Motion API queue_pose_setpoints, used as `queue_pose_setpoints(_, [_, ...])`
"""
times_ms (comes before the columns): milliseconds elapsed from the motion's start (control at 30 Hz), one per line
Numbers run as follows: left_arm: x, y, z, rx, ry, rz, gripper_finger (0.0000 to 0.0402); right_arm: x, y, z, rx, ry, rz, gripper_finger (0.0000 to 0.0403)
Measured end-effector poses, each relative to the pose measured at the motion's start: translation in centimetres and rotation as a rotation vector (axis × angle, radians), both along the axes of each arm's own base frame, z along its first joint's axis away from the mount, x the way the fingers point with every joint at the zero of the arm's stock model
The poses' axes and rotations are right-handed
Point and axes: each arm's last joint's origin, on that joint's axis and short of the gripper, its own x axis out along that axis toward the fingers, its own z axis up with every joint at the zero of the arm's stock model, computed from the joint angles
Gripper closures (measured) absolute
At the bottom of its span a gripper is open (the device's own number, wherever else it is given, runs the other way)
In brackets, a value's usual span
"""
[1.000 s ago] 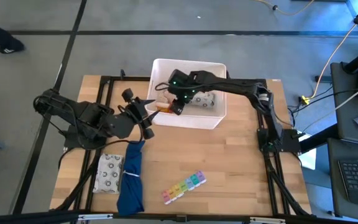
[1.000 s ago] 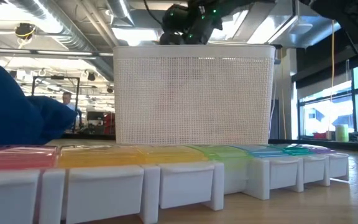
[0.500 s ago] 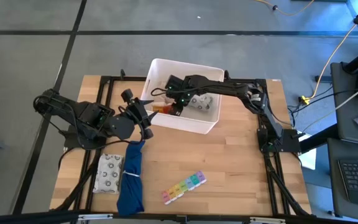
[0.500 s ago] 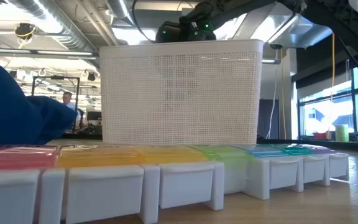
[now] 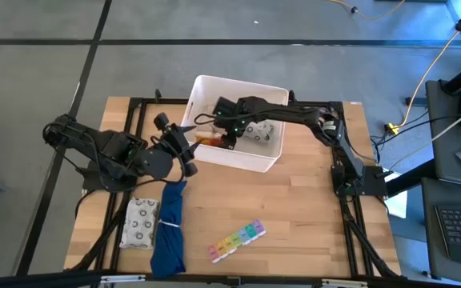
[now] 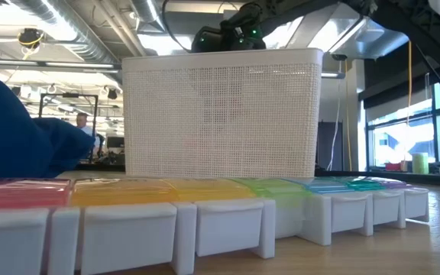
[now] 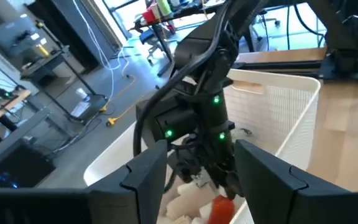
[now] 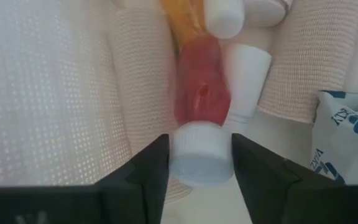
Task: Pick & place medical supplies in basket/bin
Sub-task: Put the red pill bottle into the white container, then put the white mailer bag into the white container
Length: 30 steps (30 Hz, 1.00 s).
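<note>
The tabletop (image 5: 294, 200) carries the white basket (image 5: 272, 96) at its far middle, skewed so one corner points toward the left arm. The right arm reaches in from above, its tool (image 5: 229, 138) low inside near the basket's front wall; its fingers stand apart around the white cap of a red tube (image 8: 197, 99), not visibly pressing it. The tube's long axis runs straight away from that tool, wedged between gauze rolls (image 8: 306, 68) and the mesh wall, so room to either side is tight. The left tool (image 5: 184, 152) waits open just outside the basket's near corner. Outside the basket lie the rainbow pill organizer (image 5: 237, 240) near the front edge and a patterned packet (image 5: 141, 222) beside the blue cloth (image 5: 169, 228), the packet nearer the left arm
</note>
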Motion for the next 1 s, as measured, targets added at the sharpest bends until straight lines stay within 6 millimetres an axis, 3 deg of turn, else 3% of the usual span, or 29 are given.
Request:
queue_pose_setpoints(333, [-1.3, -0.1, -0.2, -0.239, -0.007, -0.102, 0.0220, 0.0, 0.0, 0.2, 0.029, -0.018, 0.013, 0.0163])
queue_pose_setpoints(467, [-2.6, -0.1, -1.5, -0.392, 0.134, -0.117, 0.0219, 0.0, -0.1, 0.3, 0.024, -0.024, 0.014, 0.0122])
queue_pose_setpoints(567, [-3.8, -0.1, -2.6, -0.600, 0.247, -0.063, 0.0220, -0.2, -0.5, 0.8, 0.015, -0.019, 0.000, 0.0097])
queue_pose_setpoints(733, [-4.8, -0.7, -4.0, -0.880, 0.355, 0.151, 0.0225, -0.3, -1.4, 3.8, -0.014, -0.057, -0.036, 0.0085])
queue_pose_setpoints(1000, [-6.6, -3.5, -8.3, -1.143, 0.573, 0.497, 0.0271, -1.2, -0.4, 11.6, -0.156, -0.178, -0.054, 0.0084])
